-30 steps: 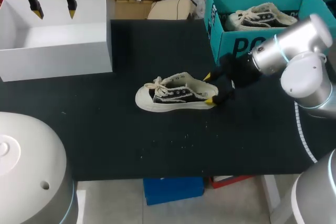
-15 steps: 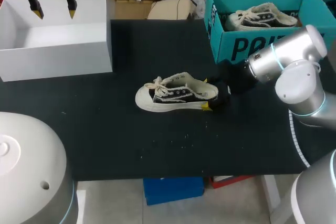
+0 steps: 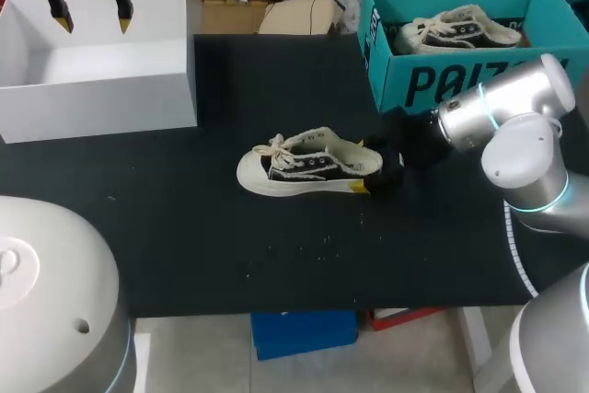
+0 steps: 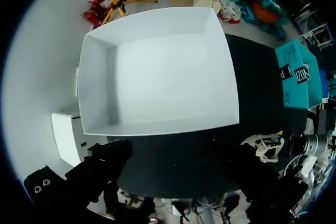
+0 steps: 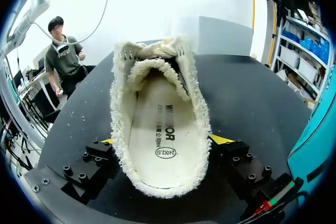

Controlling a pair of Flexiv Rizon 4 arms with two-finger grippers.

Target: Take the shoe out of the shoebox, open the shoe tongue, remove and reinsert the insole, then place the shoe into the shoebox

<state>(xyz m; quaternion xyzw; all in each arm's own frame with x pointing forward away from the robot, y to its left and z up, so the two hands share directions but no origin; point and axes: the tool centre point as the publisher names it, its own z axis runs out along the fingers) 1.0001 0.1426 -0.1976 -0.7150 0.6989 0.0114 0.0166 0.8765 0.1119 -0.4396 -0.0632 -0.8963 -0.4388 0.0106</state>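
The shoe (image 3: 308,165) lies on its sole near the middle of the black table (image 3: 184,227), toe toward my left, laces tied; in the right wrist view its fleecy opening and pale insole (image 5: 157,129) face the camera; the right gripper (image 3: 365,165) stands at the heel, one yellow-tipped finger pressed to each side, gripping it; the teal shoebox (image 3: 386,6) sits at the far right, another shoe (image 3: 456,32) inside; the left gripper (image 3: 93,18) hangs over the white box (image 3: 101,89) at the far left, fingers spread, holding nothing
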